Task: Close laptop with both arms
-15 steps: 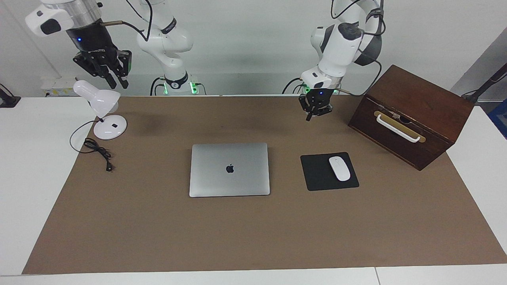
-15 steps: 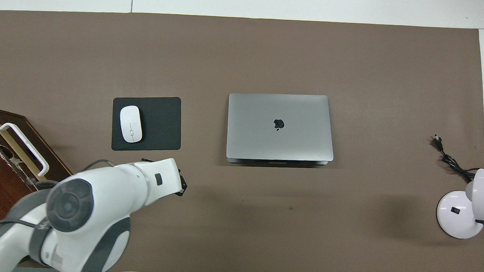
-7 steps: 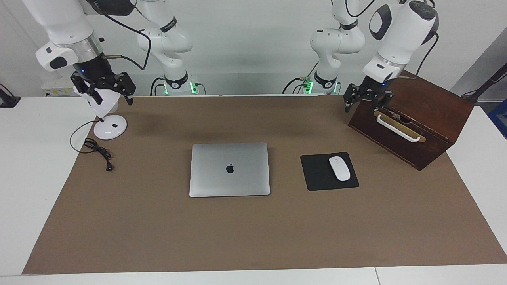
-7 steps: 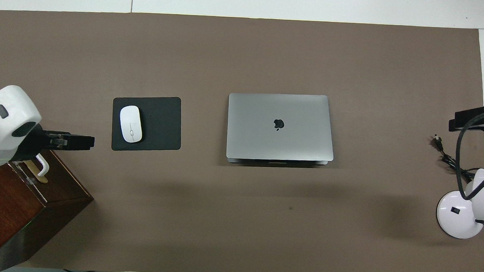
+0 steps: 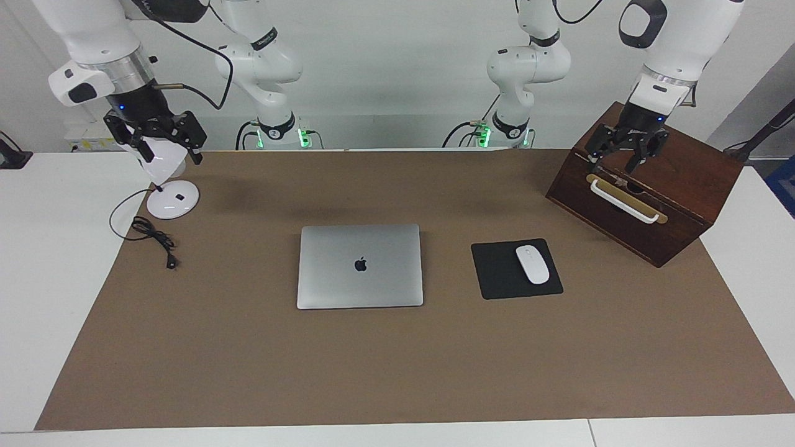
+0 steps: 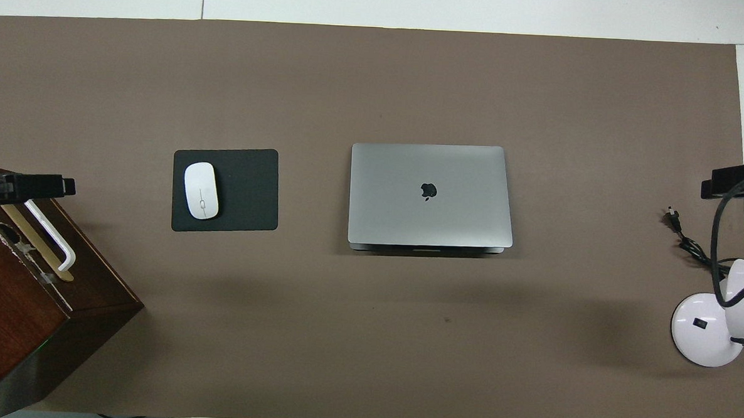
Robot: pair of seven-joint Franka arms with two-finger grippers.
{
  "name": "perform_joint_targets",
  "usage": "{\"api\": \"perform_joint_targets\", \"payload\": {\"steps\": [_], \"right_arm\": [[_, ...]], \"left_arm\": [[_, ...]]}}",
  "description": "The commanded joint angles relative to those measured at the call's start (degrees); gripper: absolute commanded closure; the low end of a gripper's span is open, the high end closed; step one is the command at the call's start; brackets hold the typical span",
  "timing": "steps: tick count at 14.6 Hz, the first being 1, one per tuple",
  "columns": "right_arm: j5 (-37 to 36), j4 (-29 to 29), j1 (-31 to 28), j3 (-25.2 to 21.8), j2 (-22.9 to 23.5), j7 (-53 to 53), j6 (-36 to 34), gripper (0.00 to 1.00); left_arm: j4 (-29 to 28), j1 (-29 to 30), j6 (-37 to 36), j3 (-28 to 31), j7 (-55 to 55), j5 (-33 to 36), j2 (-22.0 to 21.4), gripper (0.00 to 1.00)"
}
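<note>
The silver-grey laptop point(image 5: 360, 266) point(image 6: 430, 194) lies flat in the middle of the brown mat with its lid down and the dark logo facing up. Neither arm touches it. My left gripper point(image 5: 623, 156) point(image 6: 22, 185) hangs open over the top of the wooden box, at the left arm's end of the table. Over the white desk lamp at the right arm's end, my right gripper point(image 5: 166, 148) point(image 6: 738, 185) is open too. Nothing sits between the fingers of either one.
A dark wooden box point(image 5: 680, 180) with a white handle point(image 5: 623, 200) stands at the left arm's end. A white mouse point(image 5: 532, 264) rests on a black pad point(image 5: 497, 273) beside the laptop. The lamp point(image 5: 172, 200) and its black cord point(image 5: 152, 234) are at the right arm's end.
The left arm swung from over the mat near the mouse pad to over the wooden box, and its gripper opened. The right gripper sank over the lamp and opened wider. The laptop stayed put.
</note>
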Motion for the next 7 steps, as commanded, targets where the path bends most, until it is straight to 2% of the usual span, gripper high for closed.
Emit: {"api": "perform_joint_targets", "payload": {"steps": [1, 5, 7], "right_arm": [[-0.97, 1.00, -1.24, 0.67, -0.50, -1.74, -0.37, 0.00], [-0.97, 1.79, -1.25, 0.75, -0.41, -1.74, -1.34, 0.00], [-0.97, 1.79, -1.25, 0.75, -0.41, -1.74, -2.39, 0.00]], "left_arm": [[9.58, 0.86, -5.39, -0.76, -1.24, 4.04, 5.37, 0.00], [23.04, -0.19, -16.02, -0.94, -1.24, 8.62, 11.44, 0.00], [24.20, -2.64, -20.86, -0.42, -1.76, 9.33, 12.24, 0.00]]}}
